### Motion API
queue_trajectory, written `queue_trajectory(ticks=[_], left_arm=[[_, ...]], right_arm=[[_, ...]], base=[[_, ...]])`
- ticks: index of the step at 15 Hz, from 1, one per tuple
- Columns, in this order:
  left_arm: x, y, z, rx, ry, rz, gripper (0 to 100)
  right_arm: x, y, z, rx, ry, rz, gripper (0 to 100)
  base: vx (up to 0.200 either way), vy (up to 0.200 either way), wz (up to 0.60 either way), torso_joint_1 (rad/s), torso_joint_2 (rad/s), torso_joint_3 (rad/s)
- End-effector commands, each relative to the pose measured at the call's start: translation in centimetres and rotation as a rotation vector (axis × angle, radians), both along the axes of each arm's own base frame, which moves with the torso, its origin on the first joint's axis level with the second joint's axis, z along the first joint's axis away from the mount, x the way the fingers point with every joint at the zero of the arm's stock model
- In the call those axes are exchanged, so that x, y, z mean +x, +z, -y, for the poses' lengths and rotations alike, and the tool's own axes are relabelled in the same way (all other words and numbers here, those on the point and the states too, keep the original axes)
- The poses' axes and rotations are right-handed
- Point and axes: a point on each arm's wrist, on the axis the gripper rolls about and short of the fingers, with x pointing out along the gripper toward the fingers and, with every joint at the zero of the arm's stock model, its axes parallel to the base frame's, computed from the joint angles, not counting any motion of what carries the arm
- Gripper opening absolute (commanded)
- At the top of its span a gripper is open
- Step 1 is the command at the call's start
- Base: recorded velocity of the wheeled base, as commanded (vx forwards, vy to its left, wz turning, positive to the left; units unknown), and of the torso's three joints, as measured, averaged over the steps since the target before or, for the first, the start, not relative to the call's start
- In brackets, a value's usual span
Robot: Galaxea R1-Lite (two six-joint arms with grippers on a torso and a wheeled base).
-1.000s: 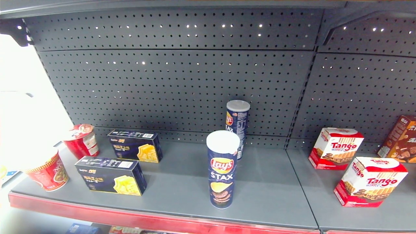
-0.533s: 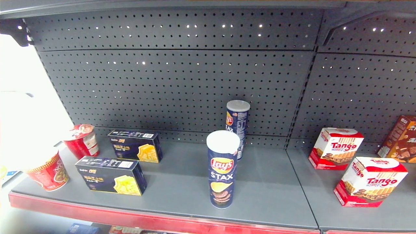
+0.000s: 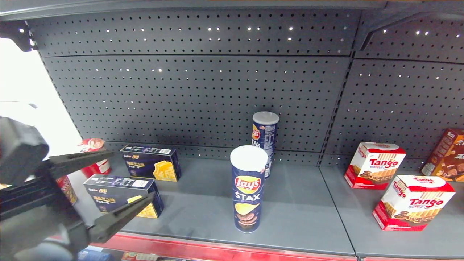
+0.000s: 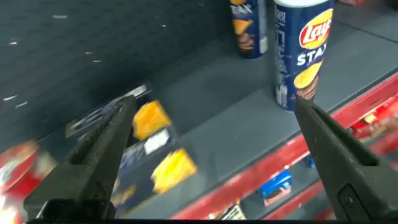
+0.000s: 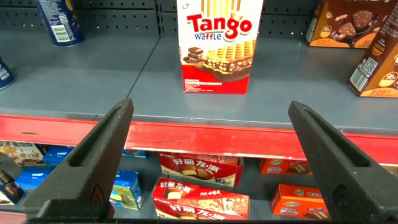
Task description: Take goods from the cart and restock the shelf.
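Note:
My left gripper (image 3: 132,175) hangs open and empty at the shelf's front left, in front of the front dark blue box (image 3: 125,195) and partly covering a red noodle cup (image 3: 69,188). In the left wrist view this gripper (image 4: 214,106) frames the shelf, with the front chip can (image 4: 303,50) beyond one finger. The grey shelf (image 3: 297,217) holds two chip cans (image 3: 248,188) (image 3: 265,141), a second blue box (image 3: 151,162) and two wafer boxes (image 3: 375,165) (image 3: 413,203). My right gripper (image 5: 210,107) is open and empty, low before the shelf's red front edge, facing a wafer box (image 5: 217,43).
A second red cup (image 3: 95,145) stands at the back left and a brown box (image 3: 447,154) at the far right. Free shelf floor lies between the chip cans and the wafer boxes. A lower shelf (image 5: 199,186) holds more boxed goods.
My left gripper has risen into the head view from the lower left, open, now covering part of the front cup and blue box. The goods on the shelf have not moved.

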Motion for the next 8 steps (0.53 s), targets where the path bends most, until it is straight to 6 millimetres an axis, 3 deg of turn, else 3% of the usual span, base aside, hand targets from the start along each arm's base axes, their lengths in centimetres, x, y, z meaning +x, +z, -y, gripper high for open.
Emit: queue_trajectory(ticks=[1, 5, 8], left_arm=[[7.7, -2.4, 4.5, 0.043, -0.026, -0.160, 100], [11.4, -5.0, 6.2, 0.089, -0.015, -0.248, 100], [12.8, -7.7, 6.8, 0.132, -0.001, -0.329, 100]], right_arm=[[0.0, 0.0, 0.0, 0.000, 0.000, -0.002, 100], [0.0, 0.0, 0.0, 0.000, 0.000, -0.002, 100], [0.0, 0.0, 0.0, 0.000, 0.000, -0.002, 100]], base=[[0.000, 0.000, 0.00, 0.000, 0.00, 0.000], [0.000, 0.000, 0.00, 0.000, 0.00, 0.000], [0.000, 0.000, 0.00, 0.000, 0.00, 0.000]])
